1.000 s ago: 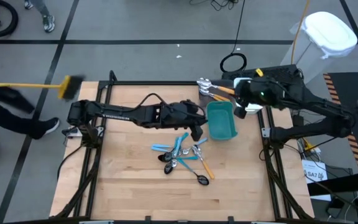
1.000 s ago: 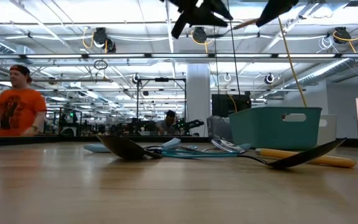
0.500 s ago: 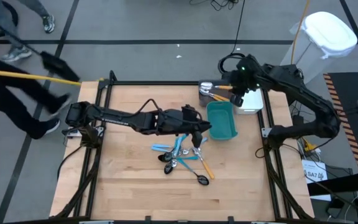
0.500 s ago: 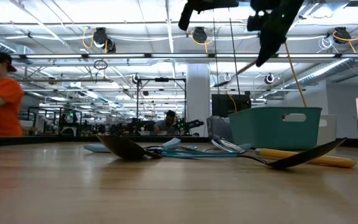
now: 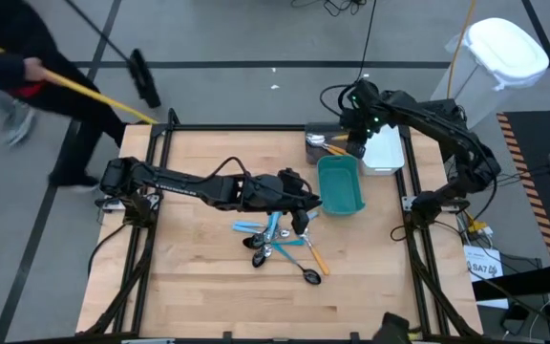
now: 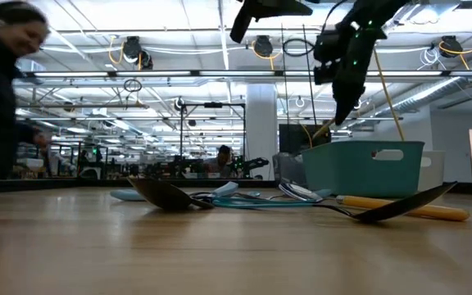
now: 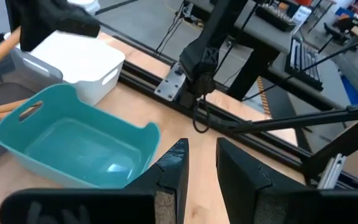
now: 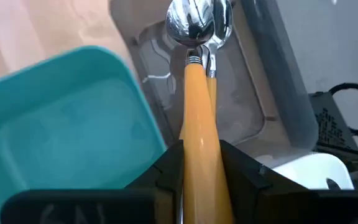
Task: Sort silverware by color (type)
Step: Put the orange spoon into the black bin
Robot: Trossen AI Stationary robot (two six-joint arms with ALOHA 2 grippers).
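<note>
While my right gripper [image 8: 199, 163] pinches an orange-handled spoon [image 8: 199, 118] over the gray bin [image 8: 241, 118] at the table's far edge, another lies inside. My left gripper [image 7: 199, 163] hovers empty, slightly parted, near the teal bin [image 7: 73, 146].

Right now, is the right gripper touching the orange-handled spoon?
Touching. In the right wrist view, the right gripper has its dark fingers pressed against both sides of the orange-handled spoon, above the gray bin.
</note>
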